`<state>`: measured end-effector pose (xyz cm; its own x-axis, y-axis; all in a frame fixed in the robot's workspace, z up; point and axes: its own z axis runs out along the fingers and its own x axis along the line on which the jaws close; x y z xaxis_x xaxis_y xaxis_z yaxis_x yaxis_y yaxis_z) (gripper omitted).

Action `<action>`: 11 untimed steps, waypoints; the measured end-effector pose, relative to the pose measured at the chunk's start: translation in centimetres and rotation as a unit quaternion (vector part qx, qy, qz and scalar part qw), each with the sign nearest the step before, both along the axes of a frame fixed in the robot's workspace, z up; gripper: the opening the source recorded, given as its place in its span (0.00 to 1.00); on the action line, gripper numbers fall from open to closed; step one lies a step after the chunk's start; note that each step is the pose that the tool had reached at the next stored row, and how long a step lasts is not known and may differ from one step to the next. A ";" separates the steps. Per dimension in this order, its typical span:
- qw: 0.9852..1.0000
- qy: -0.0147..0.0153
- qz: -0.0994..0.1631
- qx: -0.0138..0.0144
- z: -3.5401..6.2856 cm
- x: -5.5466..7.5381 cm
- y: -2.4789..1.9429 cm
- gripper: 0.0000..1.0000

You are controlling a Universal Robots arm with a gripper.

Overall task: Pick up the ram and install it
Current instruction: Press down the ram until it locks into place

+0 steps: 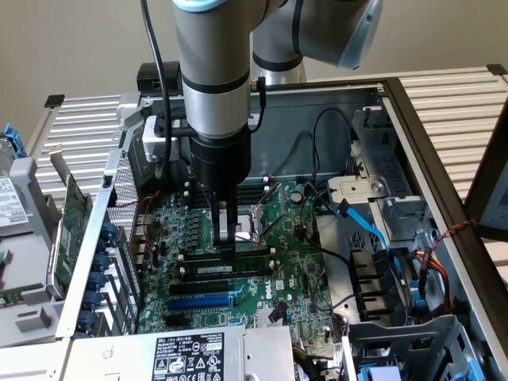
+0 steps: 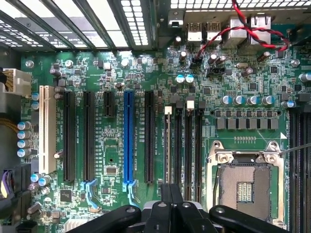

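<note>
Green ram (image 1: 248, 255) stands on edge in a slot on the motherboard (image 1: 298, 274), right beneath the black hand (image 1: 225, 248), whose clenched fingers (image 2: 171, 206) press on its top edge.

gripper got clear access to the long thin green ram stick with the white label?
Likely yes: the fingers are shut right at the top edge of the ram stick, and nothing lies between them.
</note>
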<state>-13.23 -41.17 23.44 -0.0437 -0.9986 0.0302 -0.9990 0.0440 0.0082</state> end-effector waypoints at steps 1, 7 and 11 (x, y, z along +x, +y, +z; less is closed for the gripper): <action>1.000 0.000 0.000 0.000 0.21 0.0 0.00 0.11; 1.000 0.000 0.000 0.001 1.23 0.0 0.00 0.11; 1.000 0.000 0.000 0.001 1.24 0.0 -0.01 0.11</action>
<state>-13.23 -41.18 24.68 -0.0435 -0.9987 0.0283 -0.9990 0.0438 0.0089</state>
